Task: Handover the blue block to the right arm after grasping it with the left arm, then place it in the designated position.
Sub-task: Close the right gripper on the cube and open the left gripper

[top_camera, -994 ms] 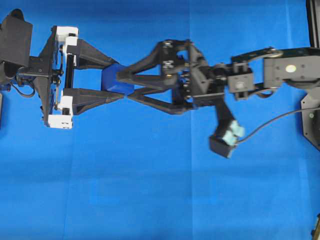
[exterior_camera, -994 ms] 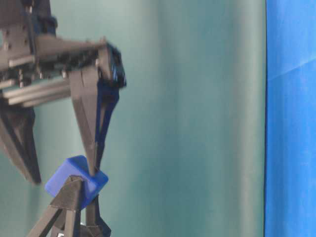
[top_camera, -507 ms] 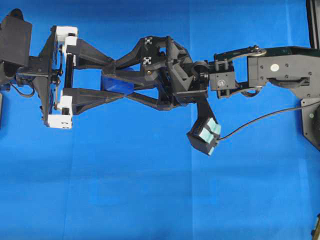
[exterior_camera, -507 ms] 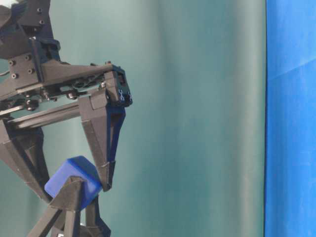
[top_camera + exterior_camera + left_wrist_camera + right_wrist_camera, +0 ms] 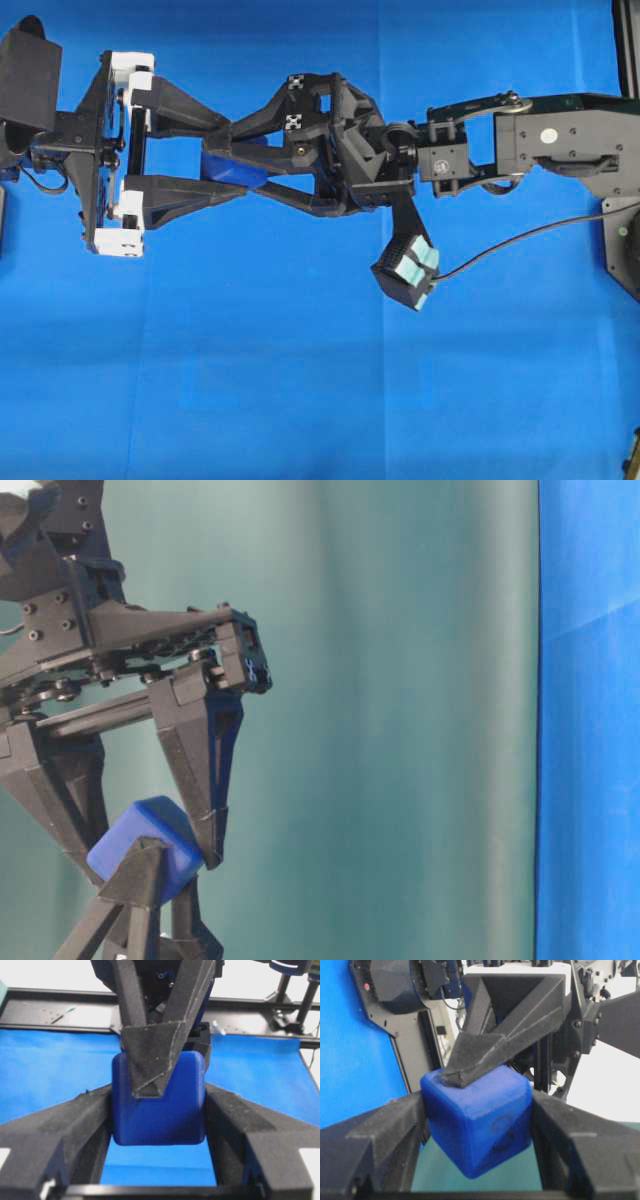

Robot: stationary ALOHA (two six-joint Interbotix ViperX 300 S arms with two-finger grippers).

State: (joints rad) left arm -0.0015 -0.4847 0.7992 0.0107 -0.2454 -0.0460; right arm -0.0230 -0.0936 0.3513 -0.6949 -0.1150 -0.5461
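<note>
The blue block (image 5: pixel 226 164) hangs above the blue cloth, gripped from both sides. My left gripper (image 5: pixel 240 158), the one with white blocks, reaches in from the left and is shut on the blue block (image 5: pixel 160 1115), one finger against each side. My right gripper (image 5: pixel 230 168) comes from the right and is also shut on it. In the right wrist view both its fingers press the block (image 5: pixel 480 1120). One right finger (image 5: pixel 150 1055) crosses the block's face in the left wrist view. At table level the block (image 5: pixel 140 835) sits between both pairs of fingers.
Blue cloth (image 5: pixel 300 380) covers the table below both arms. The right wrist camera (image 5: pixel 405 272) with its cable hangs under the right arm. A black frame post (image 5: pixel 625 45) stands at the right edge. A green backdrop (image 5: pixel 400 730) fills the table-level view.
My right gripper has moved left over the block, turned, and closed its fingers onto it. The left gripper has kept its hold and stayed in place.
</note>
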